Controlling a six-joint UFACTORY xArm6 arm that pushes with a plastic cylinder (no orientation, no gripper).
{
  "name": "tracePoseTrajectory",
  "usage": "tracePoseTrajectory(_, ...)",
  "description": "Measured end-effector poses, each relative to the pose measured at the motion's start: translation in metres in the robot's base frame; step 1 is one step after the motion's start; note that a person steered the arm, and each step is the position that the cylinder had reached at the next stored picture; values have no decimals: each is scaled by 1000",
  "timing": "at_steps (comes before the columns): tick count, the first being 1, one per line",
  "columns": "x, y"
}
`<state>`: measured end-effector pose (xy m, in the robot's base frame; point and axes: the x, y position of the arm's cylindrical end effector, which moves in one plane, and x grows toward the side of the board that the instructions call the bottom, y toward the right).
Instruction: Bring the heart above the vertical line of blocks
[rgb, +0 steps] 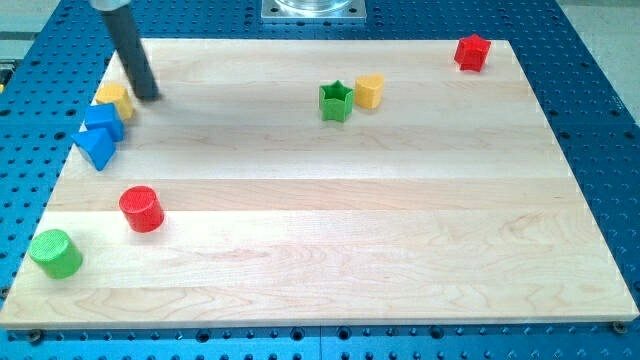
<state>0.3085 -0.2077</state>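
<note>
My tip (150, 97) just right of yellow hexagon block (115, 99) atop blue blocks' line (100, 135) | wooden worktop (330, 230) | placement not yet done | no claw fitted, state untellable

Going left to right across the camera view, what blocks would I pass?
Green cylinder → red cylinder → green star → yellow block → red block. I left out the two blue blocks and yellow hexagon clustered by my tip.

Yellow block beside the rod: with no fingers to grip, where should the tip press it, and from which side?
It can only be pushed. Press the middle right face of the yellow block, coming from the view's right: my tip stands just there, and the blue cube crowds its lower side.
</note>
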Motion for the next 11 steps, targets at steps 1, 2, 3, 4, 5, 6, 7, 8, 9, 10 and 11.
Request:
tracePoseTrajectory(1,-12,92)
tracePoseTrajectory(2,-41,180)
tracePoseTrajectory(3,-41,282)
tracePoseTrajectory(4,-15,338)
tracePoseTrajectory(5,10,290)
tracePoseTrajectory(6,-17,239)
tracePoseTrajectory(7,-38,171)
tracePoseTrajectory(8,-44,119)
tracePoseTrajectory(9,-31,164)
tracePoseTrajectory(10,-26,134)
tracePoseTrajectory(11,-19,64)
